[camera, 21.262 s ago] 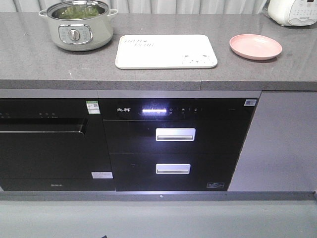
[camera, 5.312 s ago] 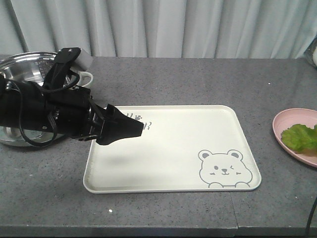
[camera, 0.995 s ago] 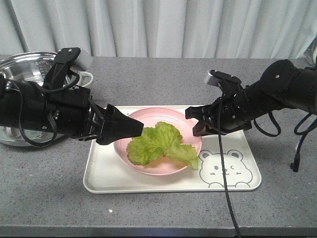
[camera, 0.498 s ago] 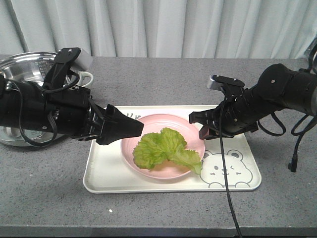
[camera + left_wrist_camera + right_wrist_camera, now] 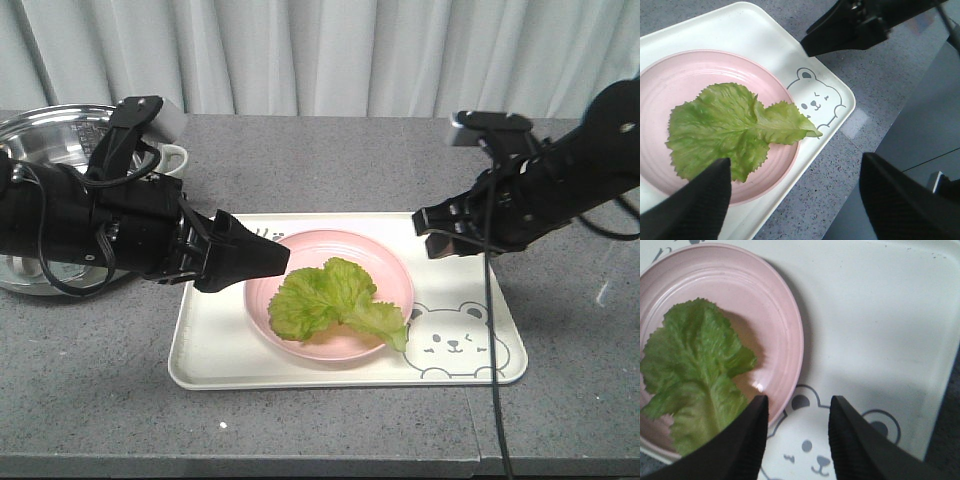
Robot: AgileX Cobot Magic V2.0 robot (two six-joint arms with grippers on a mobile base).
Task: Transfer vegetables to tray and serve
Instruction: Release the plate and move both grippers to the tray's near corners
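Leave the round stainless-steel pot [image 5: 40, 130] standing at the far left of the grey speckled stone surface [image 5: 320, 160]. Judge the transfer done and the serving lift as the step in hand. Bring the black left claw [image 5: 265, 262], spread wide and gripping nothing, from beside the left rim of the round pink plastic plate [image 5: 390, 275] down to the left short rim of the large cream-white rectangular plastic tray [image 5: 205, 345], and pinch only that rim. Keep clear of the plate, resting mid-tray and likely to slide on slick plastic. Note the bright green ruffled lettuce leaves [image 5: 325, 298] lying flat in the plate, overlapping and crinkled at the edges, with one pointed tip reaching past the plate's right rim toward the grey winking bear drawing [image 5: 455, 345]. Treat them as light, limp and easily shaken off. Bring the black right claw [image 5: 432, 232], likewise parted and empty, hovering above the right part of the tray, down to the right short rim. Close both together, raise level, and move slowly.
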